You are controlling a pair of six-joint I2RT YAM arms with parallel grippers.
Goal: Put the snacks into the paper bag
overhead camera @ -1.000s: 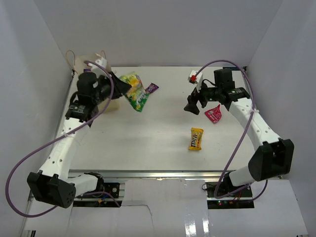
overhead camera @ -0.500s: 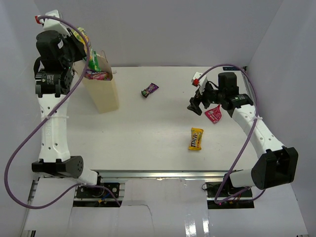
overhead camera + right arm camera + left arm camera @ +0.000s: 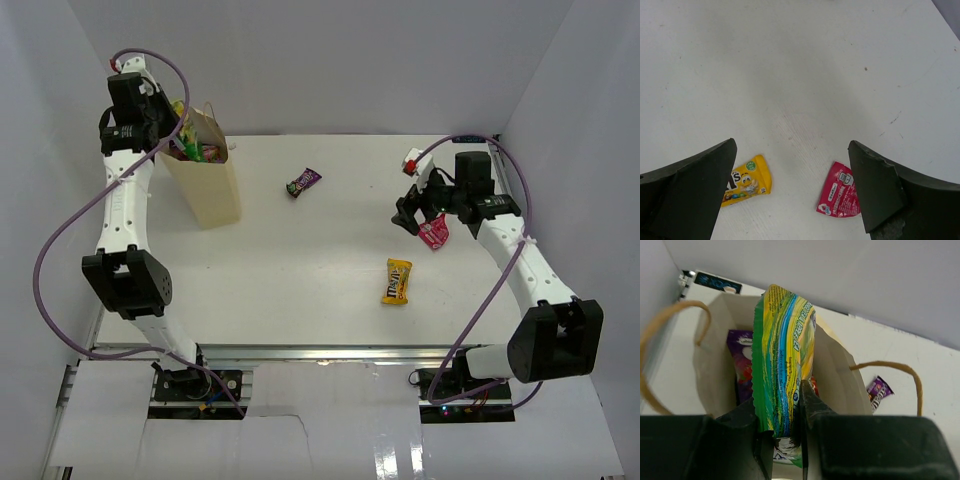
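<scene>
Left pincer (image 3: 785, 437), clamped on the green-yellow packet (image 3: 782, 350), holds it in the bag (image 3: 840, 375) mouth at upper left, so letting go seems next, while the right pincer (image 3: 791, 150) gapes above the red packet (image 3: 839, 196).

The paper bag (image 3: 215, 200) is standing upright, with a green-yellow packet (image 3: 782, 365) poking upright from its mouth. The yellow packet (image 3: 398, 281), red-pink packet (image 3: 433, 233) and dark purple packet (image 3: 303, 181) are lying flat outside it, well apart.
</scene>
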